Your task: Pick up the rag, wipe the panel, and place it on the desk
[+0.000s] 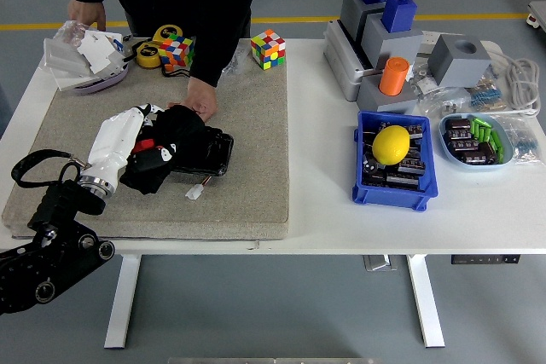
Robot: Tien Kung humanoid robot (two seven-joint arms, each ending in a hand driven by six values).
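- The rag [160, 156] is black and bunched up, lying on top of the black panel [203, 150] on the grey mat [247, 134], with my left hand [145, 149] pressed into it.
- My left hand is closed on the rag — the white forearm shell runs down to the lower left, and my fingers are buried in the cloth, with a bit of red showing at the knuckles.
- The panel lies flat on the mat, its right end uncovered; a small white connector [194, 193] on thin wires rests on the mat just below it.
- A person stands at the far side of the table; one hand [198, 101] is down at the panel's far edge, touching it just beside the rag, and the other hand [87, 13] rests near the white table's [478, 219] far left corner.
- Along the far edge of the mat sit two colour cubes [267, 48] and a yellow tape roll [153, 50].
- On the right, well apart from my hand, a blue bin [394, 185] holds a yellow lemon-shaped object [392, 144] — behind it stand grey blocks with blue tops and an orange cylinder [394, 76].
- My right hand is not in view.
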